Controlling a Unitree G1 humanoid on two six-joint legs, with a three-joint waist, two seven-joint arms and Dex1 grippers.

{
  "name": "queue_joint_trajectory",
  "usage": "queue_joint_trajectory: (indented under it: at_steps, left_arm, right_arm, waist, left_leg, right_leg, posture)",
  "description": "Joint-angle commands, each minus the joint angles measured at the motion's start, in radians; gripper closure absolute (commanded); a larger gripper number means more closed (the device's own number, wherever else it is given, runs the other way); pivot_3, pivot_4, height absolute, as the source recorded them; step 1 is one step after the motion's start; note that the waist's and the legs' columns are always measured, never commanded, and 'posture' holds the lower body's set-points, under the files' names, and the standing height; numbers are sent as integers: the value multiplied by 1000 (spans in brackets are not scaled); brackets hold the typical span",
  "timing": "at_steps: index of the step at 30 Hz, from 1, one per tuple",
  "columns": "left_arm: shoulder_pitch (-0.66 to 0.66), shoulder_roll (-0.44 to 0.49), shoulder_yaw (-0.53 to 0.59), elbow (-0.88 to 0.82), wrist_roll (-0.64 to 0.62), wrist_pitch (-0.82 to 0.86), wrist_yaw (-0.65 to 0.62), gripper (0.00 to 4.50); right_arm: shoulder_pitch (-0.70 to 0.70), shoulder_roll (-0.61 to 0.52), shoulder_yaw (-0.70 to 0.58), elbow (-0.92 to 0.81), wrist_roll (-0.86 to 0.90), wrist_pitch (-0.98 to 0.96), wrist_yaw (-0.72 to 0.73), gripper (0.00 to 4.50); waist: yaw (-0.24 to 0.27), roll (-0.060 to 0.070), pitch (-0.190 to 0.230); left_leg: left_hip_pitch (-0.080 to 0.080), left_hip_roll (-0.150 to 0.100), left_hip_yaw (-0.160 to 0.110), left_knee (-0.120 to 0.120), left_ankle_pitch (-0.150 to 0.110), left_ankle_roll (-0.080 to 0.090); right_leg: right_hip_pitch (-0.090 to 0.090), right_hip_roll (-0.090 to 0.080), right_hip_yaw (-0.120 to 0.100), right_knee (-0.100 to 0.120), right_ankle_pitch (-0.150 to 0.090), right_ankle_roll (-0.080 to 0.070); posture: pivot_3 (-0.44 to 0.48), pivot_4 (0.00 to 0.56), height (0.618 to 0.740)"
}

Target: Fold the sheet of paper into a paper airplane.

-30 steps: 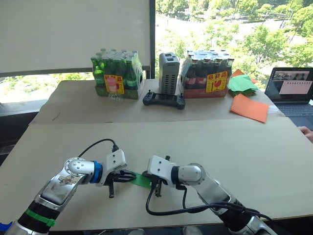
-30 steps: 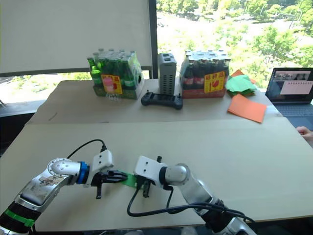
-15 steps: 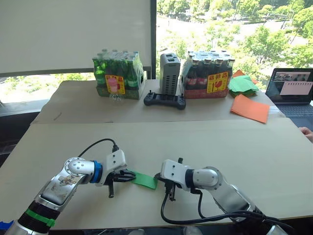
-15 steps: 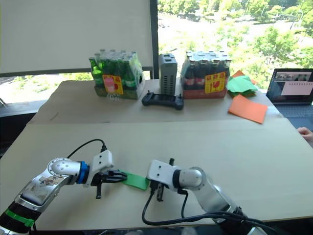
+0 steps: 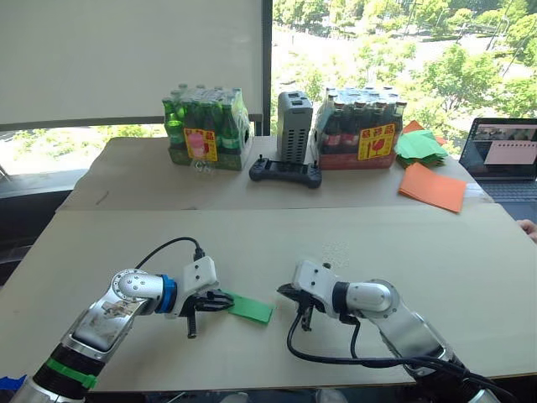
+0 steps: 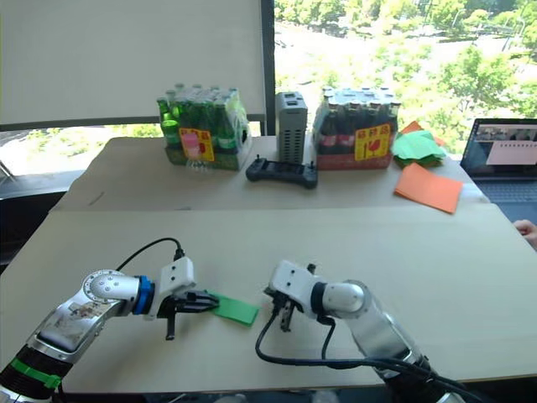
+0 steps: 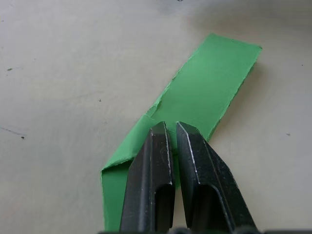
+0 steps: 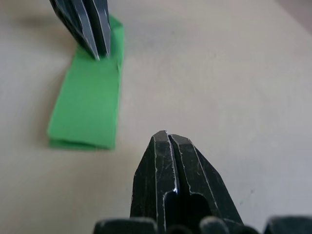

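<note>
Left eye view: I have the left gripper (image 5: pixel 220 301) pinning the far-left end of the sheet of paper (image 5: pixel 249 308), a narrow folded green strip on the table (image 5: pixel 436 252), while the right gripper (image 5: pixel 300 307) stands just beside its free end at 3 o'clock, apart from it. Left wrist view: the fingers (image 7: pixel 161 165) are nearly together and press down on the strip, apparently to anchor it for the next crease. Right wrist view: the right jaws are closed on nothing, strip at 10 o'clock.
</note>
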Motion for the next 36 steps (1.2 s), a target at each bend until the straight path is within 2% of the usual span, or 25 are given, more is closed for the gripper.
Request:
queue_joint_trajectory:
  at_steps: [1, 11, 24, 36]
  left_arm:
    - [-8, 3, -9, 10, 14, 0, -2, 4164]
    - [-21, 14, 15, 0, -8, 16, -13, 4164]
    - [-110, 49, 103, 84, -26, 3, -34, 4164]
    - [-94, 5, 9, 1, -15, -6, -49, 4164]
  right_arm:
    - [-9, 17, 53, -41, 4, -13, 6, 4455]
    - [-29, 58, 174, 147, -100, -29, -42, 4455]
    - [-48, 49, 201, 175, -133, -12, -34, 4455]
    - [-48, 51, 209, 175, -142, -8, -37, 4455]
  waist:
    - [-2, 0, 0]
    - [-10, 0, 0]
    - [-18, 0, 0]
    - [-19, 0, 0]
  left_leg:
    - [-1, 0, 0, 0, 0, 0]
    - [-1, 0, 0, 0, 0, 0]
    - [0, 0, 0, 0, 0, 0]
    - [0, 0, 0, 0, 0, -1]
  right_leg:
    - [0, 0, 0, 0, 0, 0]
    - [-1, 0, 0, 0, 0, 0]
    - [0, 0, 0, 1, 0, 0]
    - [-1, 0, 0, 1, 0, 0]
  posture:
    - [0, 150, 675]
    - [0, 150, 675]
    - [0, 150, 675]
    - [0, 150, 675]
